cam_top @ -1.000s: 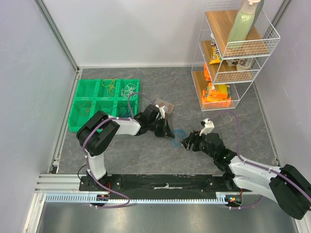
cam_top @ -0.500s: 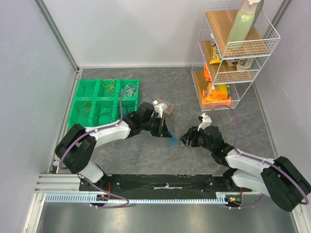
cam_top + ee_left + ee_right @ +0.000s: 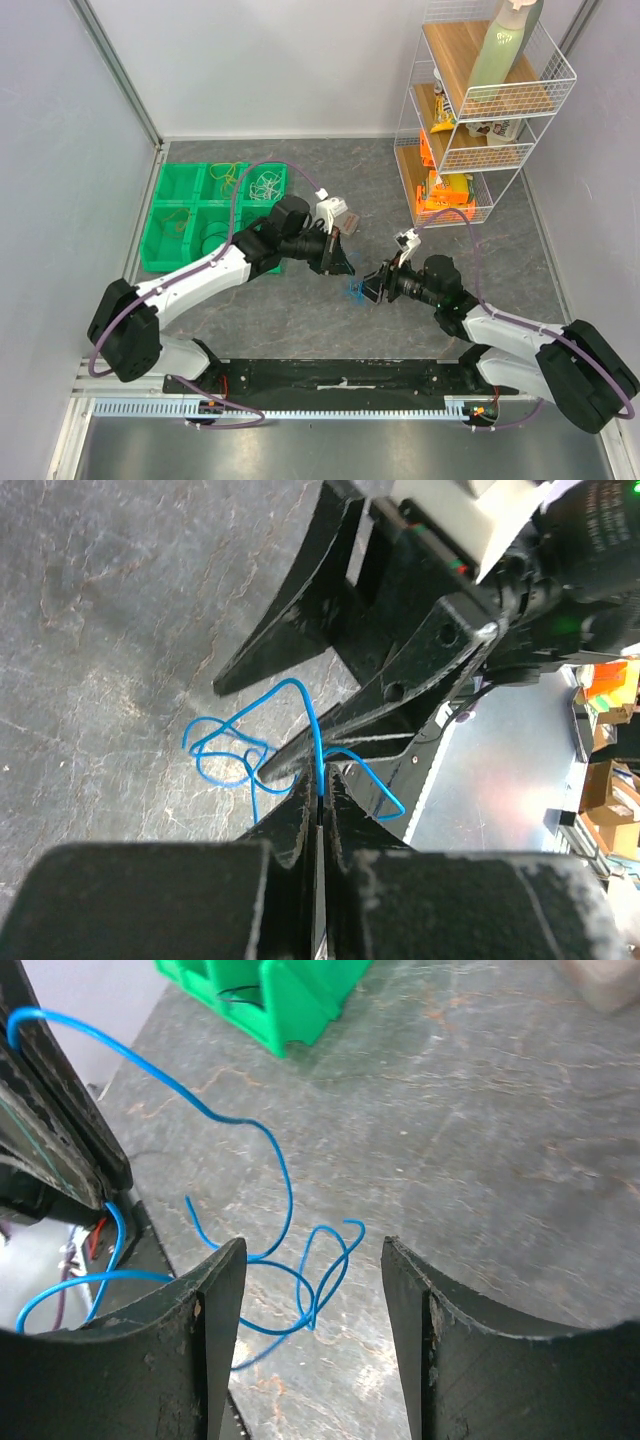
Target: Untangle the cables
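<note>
Your left gripper pinches the blue cable, which dangles at its five o'clock. Your right gripper gapes around the loops. Close on several strands and pulling could cinch them tight.

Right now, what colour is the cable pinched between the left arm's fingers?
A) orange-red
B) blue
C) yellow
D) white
B: in the left wrist view, the left gripper is shut on a thin blue cable, which runs out from between its closed fingers and hangs in loops above the grey table.
</note>
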